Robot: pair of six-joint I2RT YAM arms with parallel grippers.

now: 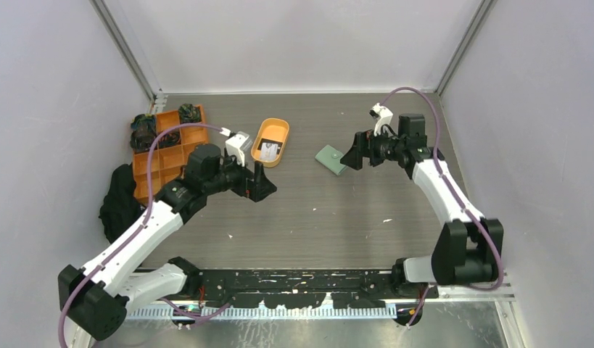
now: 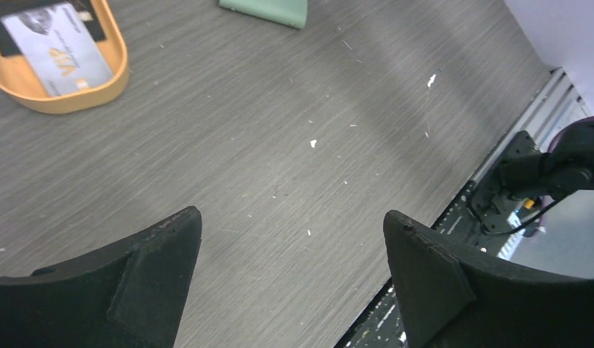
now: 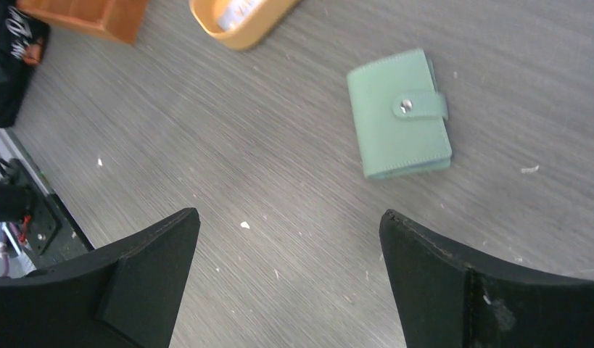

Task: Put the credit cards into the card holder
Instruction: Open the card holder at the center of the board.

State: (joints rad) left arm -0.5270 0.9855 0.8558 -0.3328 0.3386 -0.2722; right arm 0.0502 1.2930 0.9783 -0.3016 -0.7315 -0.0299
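The sage-green card holder [image 1: 330, 158] lies shut on the table, snap tab fastened; it also shows in the right wrist view [image 3: 399, 114] and at the top edge of the left wrist view [image 2: 268, 10]. The credit cards [image 1: 269, 150] lie in an orange oval tray [image 1: 278, 130]: a grey card [image 2: 58, 49] on top of a black one. My right gripper [image 1: 352, 156] is open and empty just right of the card holder, above the table. My left gripper [image 1: 263, 183] is open and empty, near the tray's front end.
An orange grid organiser [image 1: 167, 148] with dark items in it stands at the back left. A black cloth [image 1: 120, 199] lies in front of it beside the left arm. White walls enclose the table on three sides.
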